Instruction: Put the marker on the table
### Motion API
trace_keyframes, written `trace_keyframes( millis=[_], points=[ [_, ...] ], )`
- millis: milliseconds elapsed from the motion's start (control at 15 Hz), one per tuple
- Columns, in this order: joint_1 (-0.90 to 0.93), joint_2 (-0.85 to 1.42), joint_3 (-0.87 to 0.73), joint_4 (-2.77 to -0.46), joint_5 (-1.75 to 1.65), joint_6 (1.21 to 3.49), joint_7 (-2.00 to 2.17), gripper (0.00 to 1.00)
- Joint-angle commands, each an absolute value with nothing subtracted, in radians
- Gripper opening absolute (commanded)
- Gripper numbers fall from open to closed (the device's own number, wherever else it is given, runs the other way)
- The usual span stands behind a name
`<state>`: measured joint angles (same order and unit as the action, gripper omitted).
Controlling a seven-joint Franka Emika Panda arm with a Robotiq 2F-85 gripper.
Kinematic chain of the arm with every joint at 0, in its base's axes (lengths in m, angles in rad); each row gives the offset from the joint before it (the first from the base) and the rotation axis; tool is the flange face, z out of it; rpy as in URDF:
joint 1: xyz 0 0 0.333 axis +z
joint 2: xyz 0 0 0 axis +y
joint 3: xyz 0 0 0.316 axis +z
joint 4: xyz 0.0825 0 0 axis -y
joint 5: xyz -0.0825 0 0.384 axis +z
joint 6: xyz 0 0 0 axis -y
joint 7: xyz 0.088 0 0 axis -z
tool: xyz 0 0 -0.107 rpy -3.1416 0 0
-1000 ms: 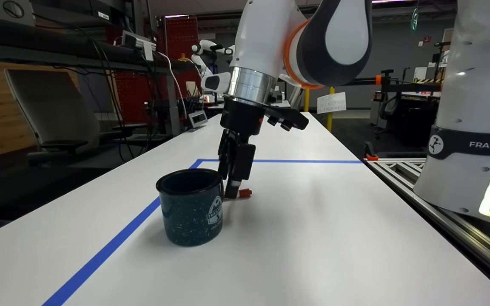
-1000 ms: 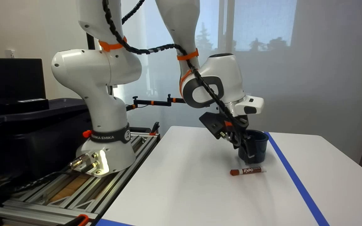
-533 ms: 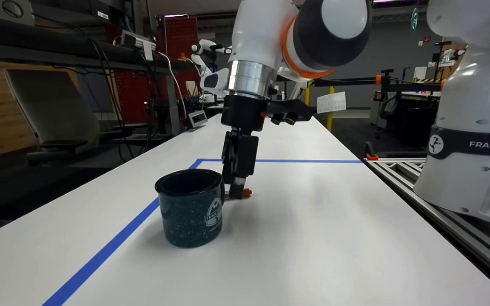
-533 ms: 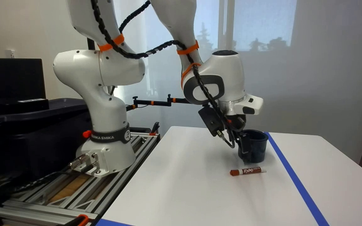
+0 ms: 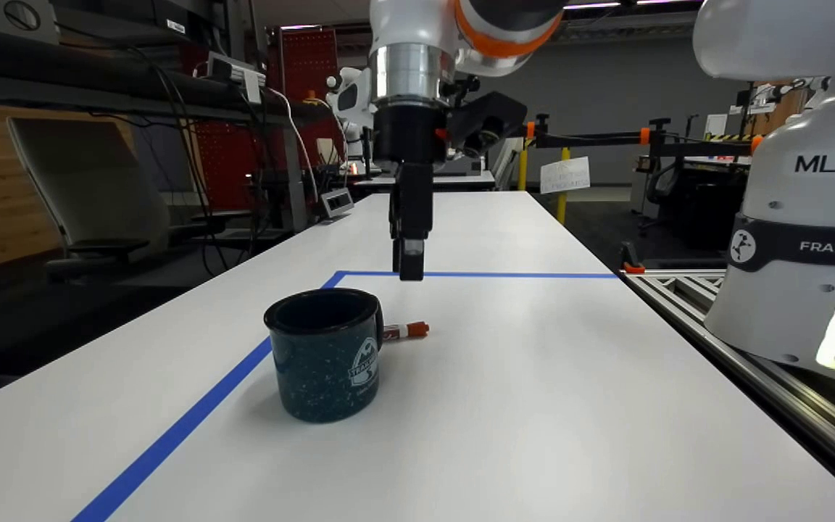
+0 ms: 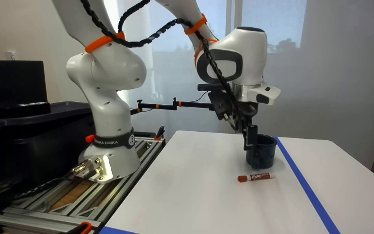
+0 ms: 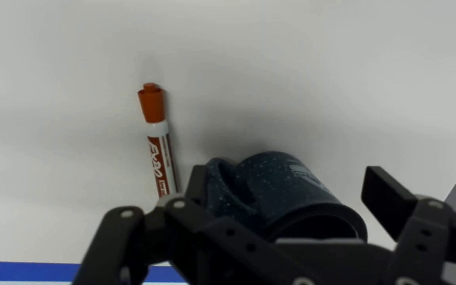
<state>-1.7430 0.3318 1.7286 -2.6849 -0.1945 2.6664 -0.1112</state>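
The marker (image 6: pixel 256 177) lies flat on the white table (image 6: pixel 200 201). It has a reddish-brown body and a red-orange cap. In an exterior view its end (image 5: pixel 404 331) shows past the mug, which hides the rest. In the wrist view the marker (image 7: pixel 158 144) lies to the left of the fingers. My gripper (image 7: pixel 291 186) is open with its fingertips wide apart and nothing held. In both exterior views the gripper (image 5: pixel 409 268) hangs near vertical above the table, higher than the marker and near the mug.
A dark blue speckled mug (image 5: pixel 325 362) stands upright beside the marker, its handle toward the marker. In the wrist view the mug (image 7: pixel 279 186) shows between and beyond the fingers. Blue tape (image 6: pixel 304 182) runs along the table. The robot base (image 6: pixel 109 159) stands on a metal frame.
The gripper has risen from the table beside the mug and turned from tilted to near vertical. The marker and the mug lie about where they were half a second ago.
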Motion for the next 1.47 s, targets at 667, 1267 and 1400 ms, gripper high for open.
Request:
trace_keyframes(
  millis=[667,1267,1400],
  points=[
    [-2.030,0.510,2.163,-2.547,-0.416,2.144,0.351,1.00],
    [-2.037,0.510,2.164,-2.547,-0.418,2.143,0.356,1.00],
    [-2.037,0.510,2.164,-2.547,-0.418,2.143,0.356,1.00]
  ],
)
